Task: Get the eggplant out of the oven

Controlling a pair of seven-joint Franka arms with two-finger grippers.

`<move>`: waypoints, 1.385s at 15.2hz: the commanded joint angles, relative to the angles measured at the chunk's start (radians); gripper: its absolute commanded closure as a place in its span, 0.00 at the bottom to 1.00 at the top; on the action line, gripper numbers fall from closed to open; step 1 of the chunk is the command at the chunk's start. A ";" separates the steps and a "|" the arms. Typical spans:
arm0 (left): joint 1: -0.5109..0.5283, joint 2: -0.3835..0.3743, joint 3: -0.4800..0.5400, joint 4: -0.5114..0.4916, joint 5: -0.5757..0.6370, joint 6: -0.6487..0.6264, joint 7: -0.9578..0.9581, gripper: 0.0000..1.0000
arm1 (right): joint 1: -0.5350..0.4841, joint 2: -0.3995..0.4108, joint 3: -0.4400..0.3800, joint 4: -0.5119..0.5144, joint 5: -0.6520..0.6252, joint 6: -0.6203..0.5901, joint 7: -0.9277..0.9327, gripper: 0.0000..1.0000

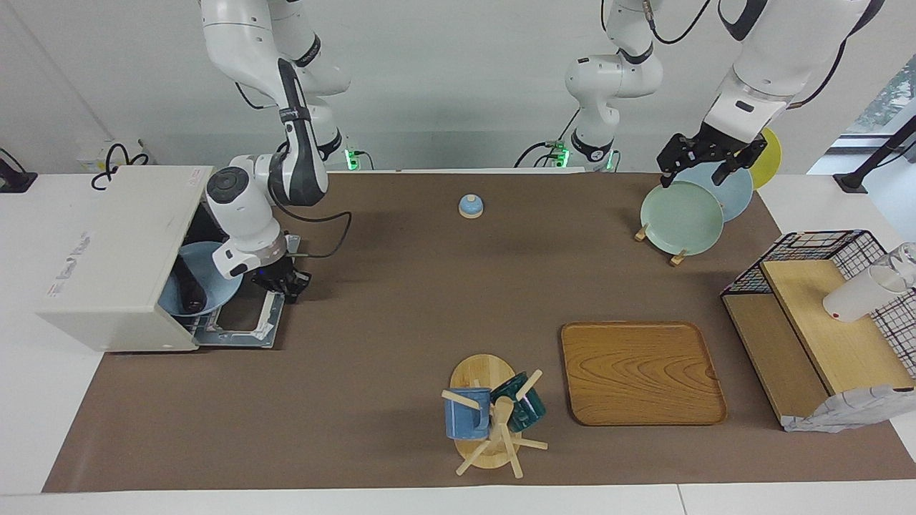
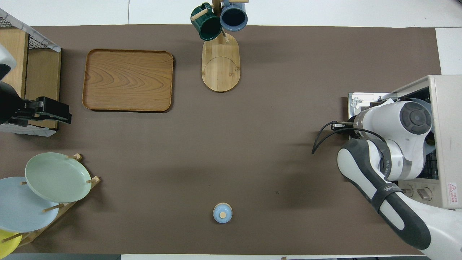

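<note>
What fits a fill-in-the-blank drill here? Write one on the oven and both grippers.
The oven door lies ___. The eggplant sits on a ___ plate inside the oven. The right gripper, at the door's edge, is ___. The left gripper hangs over the rack of ___.
Missing: open, blue, shut, plates.

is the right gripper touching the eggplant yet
Apart. The facing view shows the right gripper at the outer edge of the lowered oven door, while the eggplant lies on a blue plate inside.
</note>
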 commanded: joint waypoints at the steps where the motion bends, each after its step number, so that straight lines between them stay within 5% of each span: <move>1: 0.015 -0.009 -0.008 -0.004 -0.002 0.013 -0.004 0.00 | 0.045 0.012 -0.010 0.062 0.003 -0.077 0.063 1.00; 4: 0.021 -0.010 -0.008 -0.010 -0.002 0.035 -0.002 0.00 | 0.030 0.007 -0.015 0.137 -0.013 -0.166 0.056 1.00; 5: 0.023 -0.010 -0.008 -0.010 -0.002 0.035 -0.005 0.00 | 0.030 -0.012 -0.019 0.163 -0.014 -0.218 0.057 0.78; 6: 0.021 -0.010 -0.008 -0.009 -0.002 0.033 -0.007 0.00 | 0.030 -0.032 -0.024 0.188 -0.020 -0.278 0.056 0.44; 8: 0.021 -0.009 -0.009 -0.009 0.000 0.032 -0.007 0.00 | 0.014 -0.081 -0.027 0.237 -0.133 -0.408 0.048 0.16; 10: 0.021 -0.013 -0.009 -0.010 -0.002 0.030 -0.005 0.00 | -0.004 -0.112 -0.027 0.243 -0.226 -0.476 0.007 0.16; 15: 0.024 -0.015 -0.008 -0.010 -0.002 0.035 -0.005 0.00 | -0.081 -0.118 -0.027 0.222 -0.226 -0.474 -0.113 0.17; 21: 0.029 -0.013 -0.008 -0.010 -0.002 0.035 -0.005 0.00 | -0.110 -0.152 -0.025 0.101 -0.226 -0.319 -0.116 0.32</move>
